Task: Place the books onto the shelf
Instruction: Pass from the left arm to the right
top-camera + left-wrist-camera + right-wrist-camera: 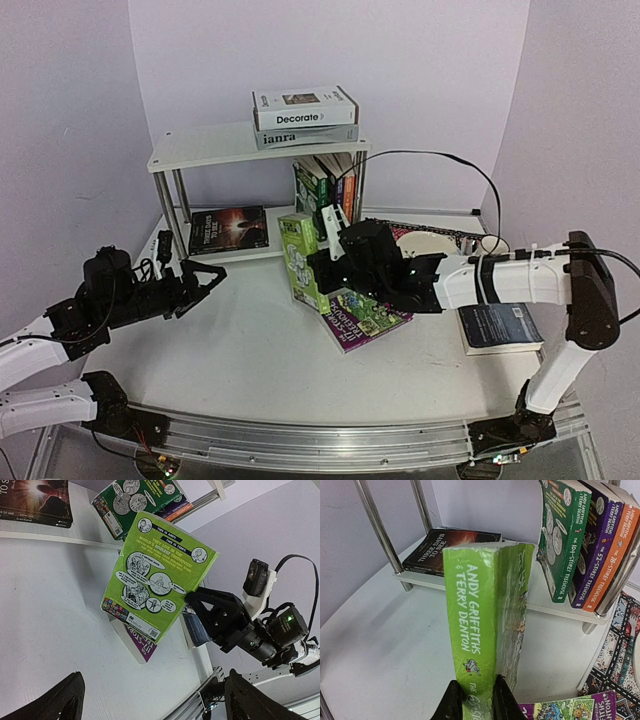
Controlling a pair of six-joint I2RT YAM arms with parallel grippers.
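My right pincer [477, 697]: black.
Lime-green paperback [485, 625] in it: white spine lettering, black-and-white cartoon bubbles on the back.
Shelf [210, 147]: white boards, chrome legs.
"Decorate" book [305, 108]: white.
"ianra" book [300, 137]: grey.
Green Treehouse book [565, 540], purple Treehouse book [592, 545], orange Treehouse book [615, 550]: white lettering.
"Three Days to See" book [228, 229]: black, reddish glow.
Placemat [620, 650]: dark, small multicoloured tiles.
Worktop [230, 350]: white.
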